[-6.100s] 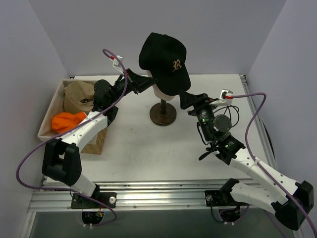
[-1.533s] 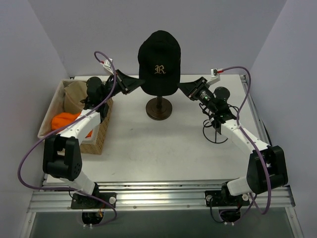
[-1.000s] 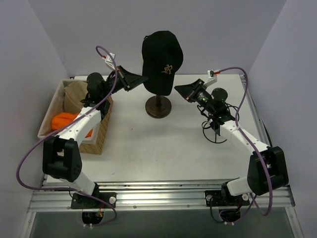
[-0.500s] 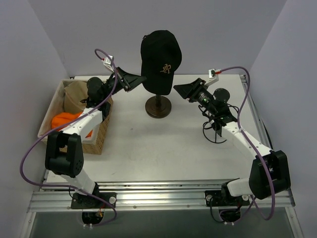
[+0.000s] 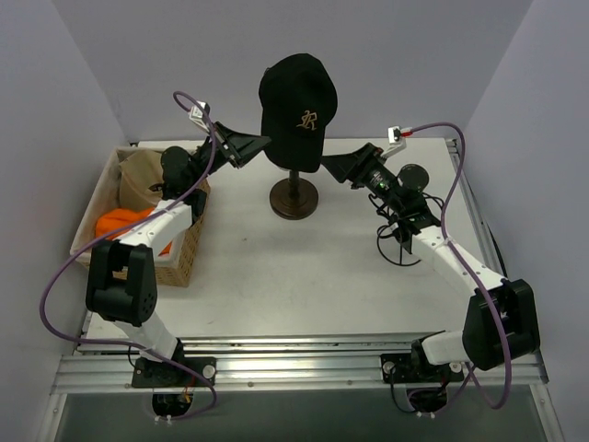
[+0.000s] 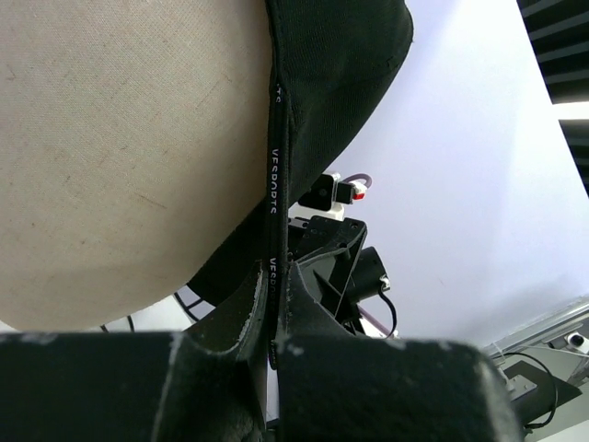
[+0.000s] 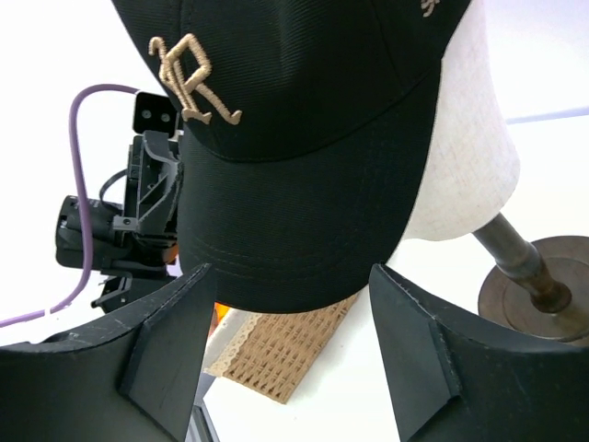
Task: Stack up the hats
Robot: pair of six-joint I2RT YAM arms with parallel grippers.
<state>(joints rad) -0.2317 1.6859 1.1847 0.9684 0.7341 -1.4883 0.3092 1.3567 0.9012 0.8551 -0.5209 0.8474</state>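
1. Black fabric sat at the centre of the scene. The black cap (image 5: 296, 101) with its gold "R" was seated over the cream head form (image 7: 465, 157). The form stood on a dark stand (image 5: 294, 198) toward the back of the table (image 5: 304, 285).
2. My left pincer (image 6: 273, 285) was clenched on the cap's lower edge at the side of the form, with the printed inner band pinched between its fingers. I judged that this grip was there to tug the cap square on the form and steady it.
3. My right pincer (image 7: 287, 276) was released, with its fingers spread wide on either side of the brim. I could not tell whether they touched it. It looked placed either to take the brim or to back off.
4. A wicker basket (image 5: 179, 262) stood at the table's left edge. It held the tan cap (image 5: 143, 175) and the bright orange hat (image 5: 124, 223), neither yet stacked.
5. Both arms flanked the form closely, and the left arm reached over the basket. I judged that it had to let go and draw back before fetching another hat. Purple cables (image 5: 55, 295) looped near the basket and could snag.
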